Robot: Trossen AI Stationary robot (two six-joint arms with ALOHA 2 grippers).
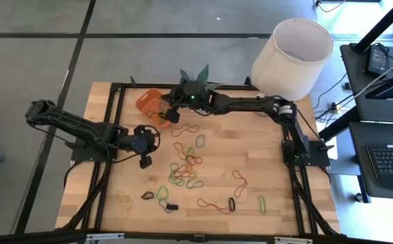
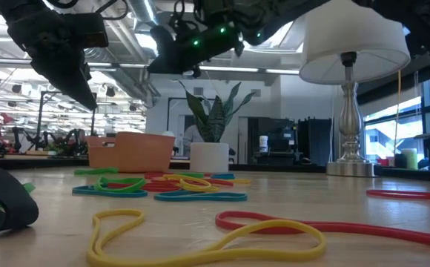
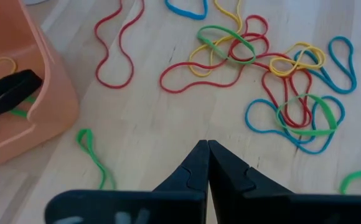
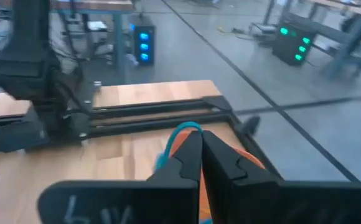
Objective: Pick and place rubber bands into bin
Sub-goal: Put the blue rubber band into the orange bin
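Reaching in from the tabletop's right side, the right arm carries the right gripper (image 1: 172,115) over the bin (image 1: 149,103), which sits near the far edge of the tabletop (image 1: 271,163), left of the middle. In the right wrist view its fingers are nearly together with a blue rubber band (image 4: 179,134) pinched between them, the loop poking out past the tips above the orange of the bin. The bin already contains a black band (image 3: 6,93) and some yellow and green ones, as the left wrist view shows.

The left gripper (image 1: 144,160) is clenched on nothing, its tips pressed together above bare wood just beside the bin, toward the left half of the tabletop.

Most of the rubber bands (image 1: 186,166) lie scattered over the middle of the tabletop in a tangled cluster of red, yellow, green and blue loops, with more spread along the near edge, including a red one (image 1: 213,205) and a green one (image 1: 262,204) toward the near right corner.

A potted plant (image 1: 198,73) stands at the far edge just beside the bin, and a lamp with a white shade (image 1: 291,57) stands at the far right corner.
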